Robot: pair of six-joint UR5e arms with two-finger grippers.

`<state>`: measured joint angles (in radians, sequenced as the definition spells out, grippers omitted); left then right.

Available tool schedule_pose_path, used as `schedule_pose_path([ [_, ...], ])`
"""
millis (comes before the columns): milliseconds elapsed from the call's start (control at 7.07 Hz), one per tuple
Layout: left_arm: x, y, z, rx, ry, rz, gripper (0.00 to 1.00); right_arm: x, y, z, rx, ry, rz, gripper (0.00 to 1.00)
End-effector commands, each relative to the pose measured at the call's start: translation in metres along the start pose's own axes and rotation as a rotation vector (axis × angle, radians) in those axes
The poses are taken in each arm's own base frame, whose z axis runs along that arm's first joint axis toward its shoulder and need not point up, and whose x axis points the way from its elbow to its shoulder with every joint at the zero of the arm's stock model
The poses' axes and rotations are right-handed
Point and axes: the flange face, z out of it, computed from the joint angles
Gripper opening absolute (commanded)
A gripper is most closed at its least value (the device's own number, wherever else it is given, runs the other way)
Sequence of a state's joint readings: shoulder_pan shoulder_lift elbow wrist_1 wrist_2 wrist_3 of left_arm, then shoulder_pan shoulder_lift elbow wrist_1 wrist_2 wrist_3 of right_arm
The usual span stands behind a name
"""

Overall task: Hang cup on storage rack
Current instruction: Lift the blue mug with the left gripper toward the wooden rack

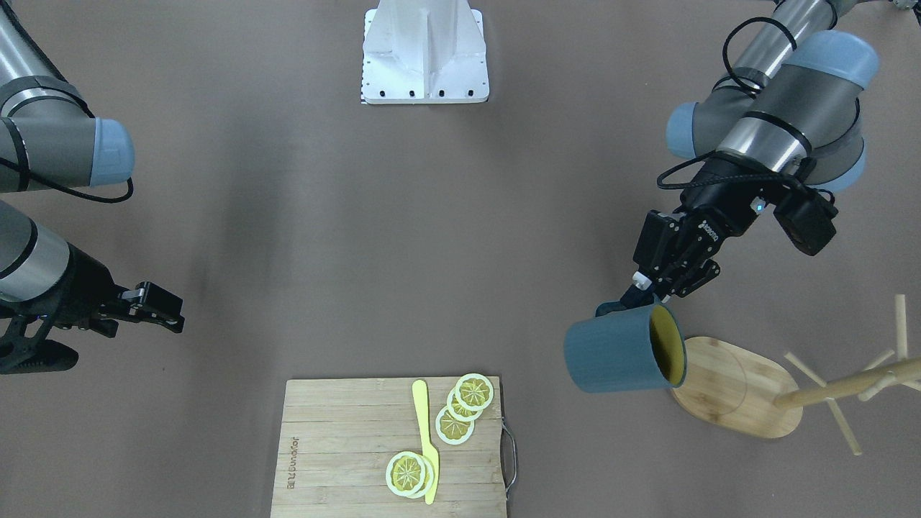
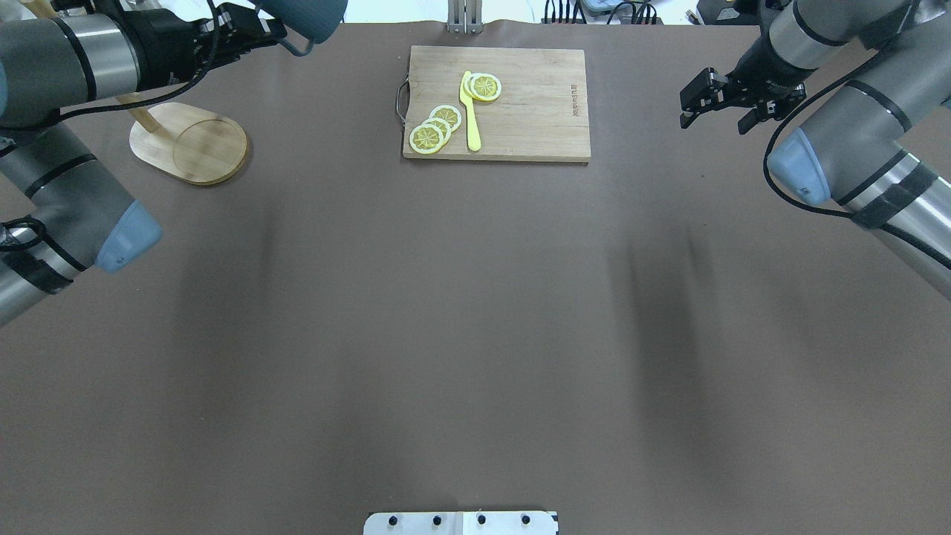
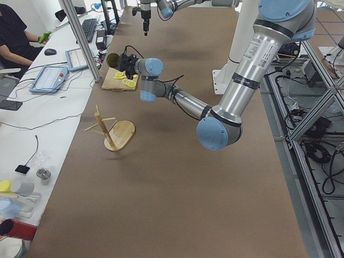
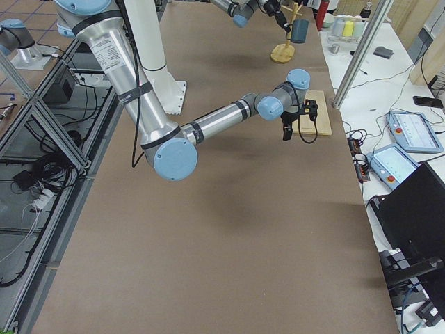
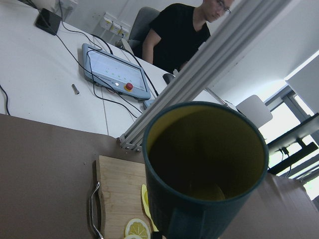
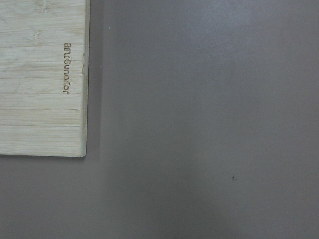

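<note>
- The dark blue-grey mug with the yellowish inside [image 1: 619, 354] is held in the air, tipped on its side. Its mouth is turned toward the light wooden mug tree with the oval base [image 1: 734, 388], over that base's end away from the pole.
- The left tool [image 1: 639, 289] is clenched on the mug close to its handle; the exact hold cannot be made out.
- The right tool [image 2: 715, 104] is seen spread and empty, well apart from the mug tree, beyond the slatted wooden cutting board [image 2: 535, 111].
- The carry to a peg is judged to be the step in hand; nothing is hung yet.
- The handle loop should probably be turned to face one thin angled peg [image 1: 804, 370], threaded over its tip and lowered until seated.
- The grip is best loosened only once the weight is borne by the peg, since the light tree could be tipped by a sideways knock.
</note>
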<state>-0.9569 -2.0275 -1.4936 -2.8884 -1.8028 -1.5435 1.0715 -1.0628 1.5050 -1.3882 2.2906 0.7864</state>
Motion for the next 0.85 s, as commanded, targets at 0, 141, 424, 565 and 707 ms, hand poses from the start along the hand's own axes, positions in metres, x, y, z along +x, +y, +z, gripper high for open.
schedule_pose_path([
  [0, -0.044, -0.025, -0.016, 0.033, 0.131, -0.255, 0.00, -0.003, -0.001, -0.001, 0.013, 0.007, -0.006, 1.00],
  [141, -0.060, -0.033, -0.023, 0.071, 0.208, -0.370, 0.00, -0.007, 0.003, -0.002, 0.018, 0.008, -0.014, 1.00],
  [424, -0.096, -0.037, -0.032, 0.119, 0.305, -0.541, 0.00, -0.011, 0.005, -0.003, 0.021, 0.006, -0.021, 1.00],
  [565, -0.107, -0.042, -0.037, 0.158, 0.378, -0.663, 0.00, -0.014, 0.005, -0.003, 0.022, 0.003, -0.025, 1.00],
  [707, -0.109, -0.046, -0.041, 0.192, 0.441, -0.766, 0.00, -0.015, 0.005, -0.005, 0.026, 0.003, -0.027, 1.00],
])
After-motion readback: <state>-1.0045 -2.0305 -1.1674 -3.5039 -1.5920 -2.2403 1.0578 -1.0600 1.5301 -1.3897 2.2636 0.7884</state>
